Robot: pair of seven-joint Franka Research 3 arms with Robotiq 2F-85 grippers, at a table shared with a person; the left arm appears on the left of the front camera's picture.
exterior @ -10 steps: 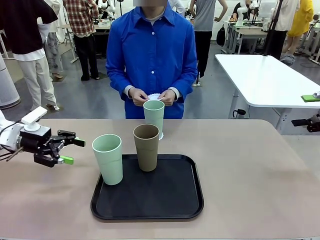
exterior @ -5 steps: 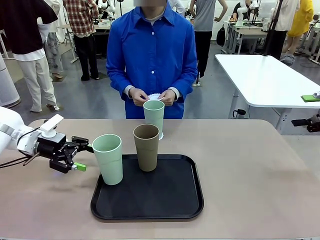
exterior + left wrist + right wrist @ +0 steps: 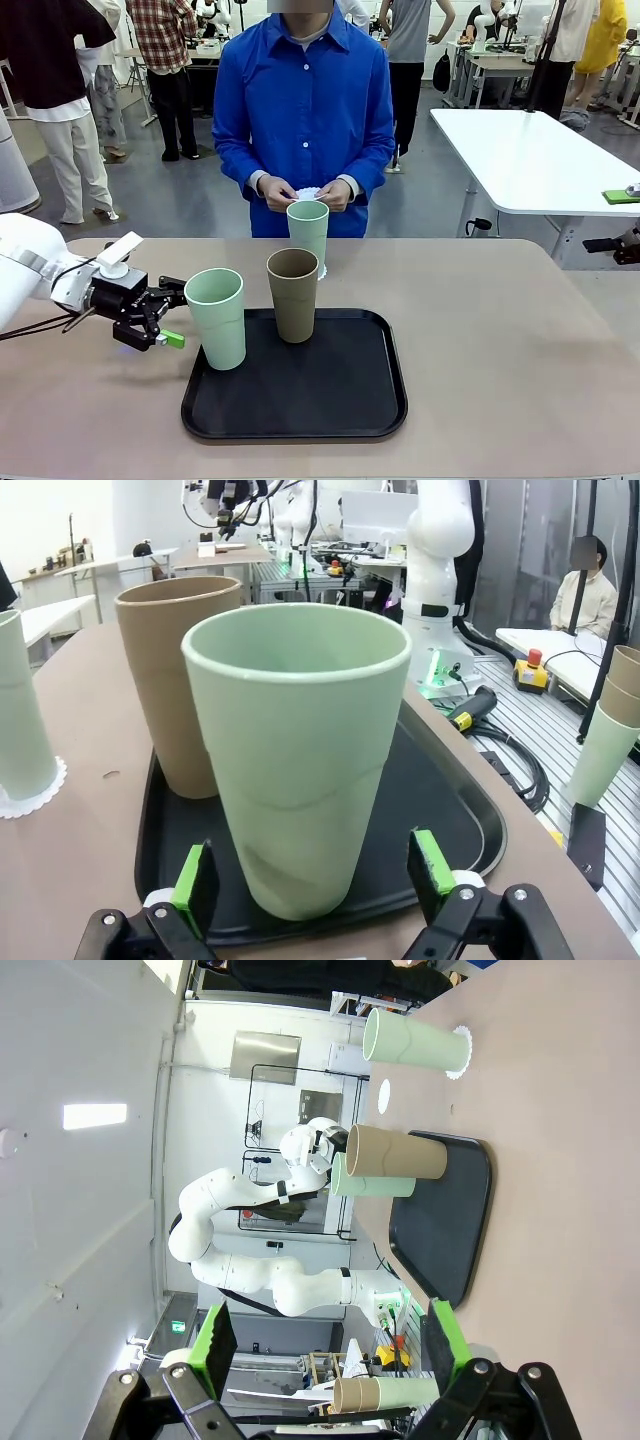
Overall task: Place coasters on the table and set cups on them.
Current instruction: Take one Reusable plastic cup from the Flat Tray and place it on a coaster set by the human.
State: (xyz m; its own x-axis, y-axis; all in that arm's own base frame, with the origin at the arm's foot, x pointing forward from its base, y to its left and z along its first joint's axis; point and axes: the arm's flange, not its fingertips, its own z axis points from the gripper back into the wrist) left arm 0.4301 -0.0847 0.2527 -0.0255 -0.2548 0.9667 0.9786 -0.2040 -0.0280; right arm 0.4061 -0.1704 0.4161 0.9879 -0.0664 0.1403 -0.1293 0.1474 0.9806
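Left gripper (image 3: 176,312) moved up to nearest mint cup (image 3: 215,318), wide open, empty, brown cup (image 3: 292,295) close behind on tray (image 3: 300,400)

Left arm (image 3: 30,262) extended low from the left, wrist level — left gripper (image 3: 171,312) spread wide. Right gripper (image 3: 328,1345) equally wide, its wrist apparently rolled sideways.

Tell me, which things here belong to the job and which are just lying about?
Part of the job: near mint cup, brown cup, far mint cup, the coaster under it, white coasters held by the person, beige table, black tray holding two cups.
Lying about: white table.
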